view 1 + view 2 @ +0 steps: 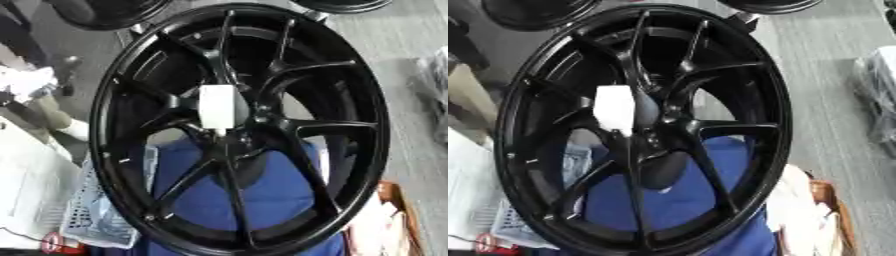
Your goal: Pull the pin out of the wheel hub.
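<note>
Item: large black multi-spoke alloy wheel hub (241, 125), lying flat and filling most of both views, its face turned toward the camera, presumably so the centre is open to reach. Fitting: white blocky rectangular pin (217, 106), seated at the wheel's centre where the spokes meet, projecting toward the viewer; not yet drawn, so the task reads as unstarted. Support: blue cloth-like surface (210, 195) visible through the spokes from 5 to 7 o'clock, seemingly beneath the lower rim; whether the rim rests on it cannot be told. Surroundings: white perforated plastic basket (96, 215) at 8 o'clock, just beside the rim; grey plank floor (411, 65) at 2 to 3 o'clock; parts of further black wheels (535, 12) at 11 and 1 o'clock beyond the top rim; pale bundled material (798, 210) at 4 to 5 o'clock. Hands: neither the left nor the right shows in either view, so their state cannot be told. Judgement: the next move calls for a hand to come to the centre and close round the pin's exposed block.
</note>
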`<state>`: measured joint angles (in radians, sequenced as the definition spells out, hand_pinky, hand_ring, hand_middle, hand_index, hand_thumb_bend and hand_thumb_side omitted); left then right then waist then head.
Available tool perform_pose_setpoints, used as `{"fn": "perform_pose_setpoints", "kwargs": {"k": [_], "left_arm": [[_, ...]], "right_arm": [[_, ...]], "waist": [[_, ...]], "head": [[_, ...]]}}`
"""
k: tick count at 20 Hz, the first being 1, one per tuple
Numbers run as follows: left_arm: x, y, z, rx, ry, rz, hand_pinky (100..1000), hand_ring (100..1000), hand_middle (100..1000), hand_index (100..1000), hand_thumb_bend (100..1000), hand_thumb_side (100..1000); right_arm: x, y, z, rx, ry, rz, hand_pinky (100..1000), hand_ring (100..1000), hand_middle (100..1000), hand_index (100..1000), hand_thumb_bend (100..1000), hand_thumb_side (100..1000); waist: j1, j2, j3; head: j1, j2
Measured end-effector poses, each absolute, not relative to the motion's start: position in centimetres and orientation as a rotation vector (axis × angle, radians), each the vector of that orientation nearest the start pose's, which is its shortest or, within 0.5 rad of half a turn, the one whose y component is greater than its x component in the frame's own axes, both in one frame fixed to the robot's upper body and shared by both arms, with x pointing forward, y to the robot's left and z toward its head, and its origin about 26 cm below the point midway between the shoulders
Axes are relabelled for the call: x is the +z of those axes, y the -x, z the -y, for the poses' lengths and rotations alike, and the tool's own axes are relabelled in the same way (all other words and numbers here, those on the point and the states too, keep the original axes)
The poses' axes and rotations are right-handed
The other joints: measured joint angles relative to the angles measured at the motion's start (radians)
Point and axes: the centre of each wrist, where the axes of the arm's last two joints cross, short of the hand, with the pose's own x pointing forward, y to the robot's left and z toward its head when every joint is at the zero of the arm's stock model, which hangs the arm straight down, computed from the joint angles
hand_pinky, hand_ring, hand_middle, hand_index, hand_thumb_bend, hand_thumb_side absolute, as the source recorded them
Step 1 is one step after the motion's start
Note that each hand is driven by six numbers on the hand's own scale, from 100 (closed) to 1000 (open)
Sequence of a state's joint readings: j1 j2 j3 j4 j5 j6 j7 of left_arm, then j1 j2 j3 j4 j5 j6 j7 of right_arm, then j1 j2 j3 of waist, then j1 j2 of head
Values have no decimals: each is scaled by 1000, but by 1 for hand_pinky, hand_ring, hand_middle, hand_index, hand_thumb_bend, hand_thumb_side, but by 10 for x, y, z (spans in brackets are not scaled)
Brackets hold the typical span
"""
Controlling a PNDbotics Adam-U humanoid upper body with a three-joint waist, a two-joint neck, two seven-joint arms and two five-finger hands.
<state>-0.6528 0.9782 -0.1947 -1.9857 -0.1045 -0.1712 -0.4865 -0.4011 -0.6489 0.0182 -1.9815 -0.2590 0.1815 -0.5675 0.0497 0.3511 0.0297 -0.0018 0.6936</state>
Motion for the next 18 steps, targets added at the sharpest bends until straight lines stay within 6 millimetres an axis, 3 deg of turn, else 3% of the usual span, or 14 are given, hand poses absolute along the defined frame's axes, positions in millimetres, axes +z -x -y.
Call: {"fn": "perform_pose_setpoints", "kwargs": {"k": [11,13,18], "left_arm": [[359,-292,-243,2640,576,-2189,824,754,703,793,279,550],[363,-292,-238,2685,580,-2149,829,759,711,793,307,533],[363,-297,-225,2817,635,-2126,841,774,730,809,350,590]], "right_arm": [[257,-304,289,-58,468,2213,715,698,731,746,100,406],[257,-304,289,-56,466,2211,715,698,731,746,100,407],[257,-304,289,-56,464,2210,715,696,730,745,100,413]], "waist": [[0,-8,-1],[0,-11,-1],[1,-13,-1]], "head": [[17,19],[18,24],[23,31]]}}
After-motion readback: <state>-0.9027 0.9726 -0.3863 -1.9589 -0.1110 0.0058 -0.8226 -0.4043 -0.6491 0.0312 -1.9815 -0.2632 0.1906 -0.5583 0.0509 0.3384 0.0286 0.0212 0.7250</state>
